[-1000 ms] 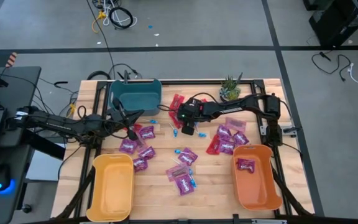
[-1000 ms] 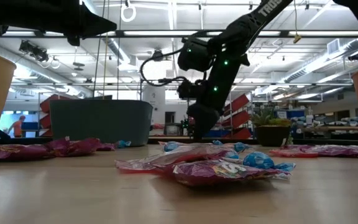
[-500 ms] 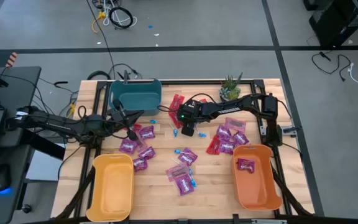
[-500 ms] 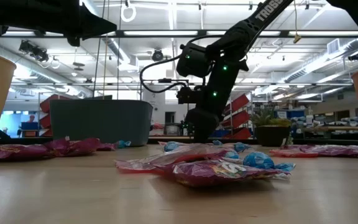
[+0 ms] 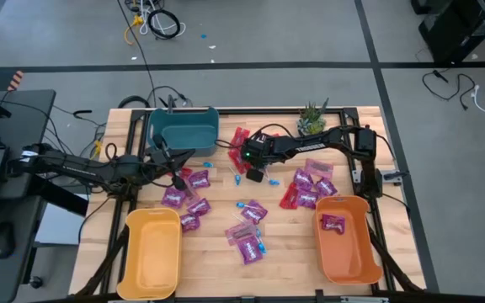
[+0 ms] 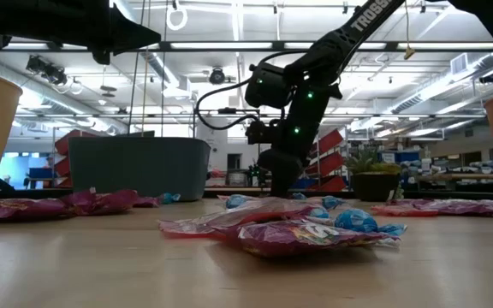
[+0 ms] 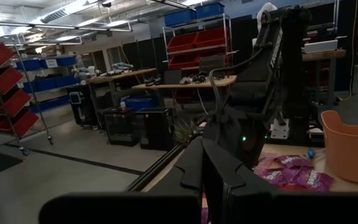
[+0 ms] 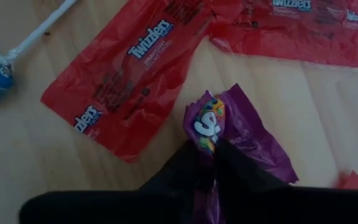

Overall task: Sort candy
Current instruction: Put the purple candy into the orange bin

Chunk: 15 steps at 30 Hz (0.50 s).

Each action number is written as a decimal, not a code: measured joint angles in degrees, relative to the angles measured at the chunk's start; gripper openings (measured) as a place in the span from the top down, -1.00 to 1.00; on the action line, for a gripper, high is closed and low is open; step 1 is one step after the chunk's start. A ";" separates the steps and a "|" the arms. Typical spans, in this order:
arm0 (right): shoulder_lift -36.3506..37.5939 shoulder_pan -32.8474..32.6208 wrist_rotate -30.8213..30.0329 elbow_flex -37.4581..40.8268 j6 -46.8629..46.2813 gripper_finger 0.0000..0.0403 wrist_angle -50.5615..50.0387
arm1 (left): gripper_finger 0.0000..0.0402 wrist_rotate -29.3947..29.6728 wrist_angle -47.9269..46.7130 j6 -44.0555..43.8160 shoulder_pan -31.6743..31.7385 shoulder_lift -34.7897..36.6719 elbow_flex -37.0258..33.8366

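Right gripper [image 8: 211,163] pinches a purple packet [image 8: 241,140] beside red "Twizzlers" packets [image 8: 126,74].

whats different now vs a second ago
The right tool has closed on a purple packet lying beside the red packets near the table's middle; a second ago it hung open over that spot. The left tool stays shut above the packets near the teal bin. The candy on the table and the one packet in the orange bin have not moved.

Looking straight down over the whole table [image 5: 293,252], level across its top, and close from each wrist, sharing the right arm [image 6: 315,77].
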<state>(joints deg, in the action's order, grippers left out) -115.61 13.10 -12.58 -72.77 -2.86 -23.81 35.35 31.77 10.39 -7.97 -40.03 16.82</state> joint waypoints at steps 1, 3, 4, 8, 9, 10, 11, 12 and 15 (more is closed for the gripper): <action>0.00 0.00 0.00 0.00 -0.14 0.83 0.02 | 0.97 0.00 0.00 0.00 0.00 0.00 0.00; 0.00 0.00 0.00 0.00 -0.36 0.88 0.02 | 0.97 0.00 0.00 0.00 0.00 0.00 0.00; 0.00 0.00 0.00 0.00 -0.40 0.90 0.02 | 0.97 0.00 0.00 0.00 0.00 0.00 0.00; 0.00 -0.11 0.00 0.00 -0.41 0.93 0.04 | 0.97 0.00 0.00 0.00 0.00 0.00 0.00; 0.00 -0.11 0.00 0.00 -0.48 0.93 0.04 | 0.97 0.00 0.00 0.00 0.00 0.00 0.00; 0.00 -0.11 0.02 0.00 -0.60 0.93 0.04 | 0.97 0.00 0.00 0.00 0.00 0.00 0.00; 0.00 -0.11 0.02 0.00 -0.62 0.94 0.04 | 0.97 0.00 0.00 -0.06 0.00 0.00 0.00; 0.00 -0.11 0.02 0.00 -0.62 0.94 0.04 | 0.97 -0.01 0.00 -0.12 0.00 0.00 0.00; 0.00 -0.13 0.04 0.00 -0.62 0.95 0.03 | 0.97 0.00 0.00 -0.15 0.00 0.00 0.00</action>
<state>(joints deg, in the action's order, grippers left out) -115.61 12.97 -12.53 -72.77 -3.49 -23.79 35.35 31.77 10.24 -7.97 -40.03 16.82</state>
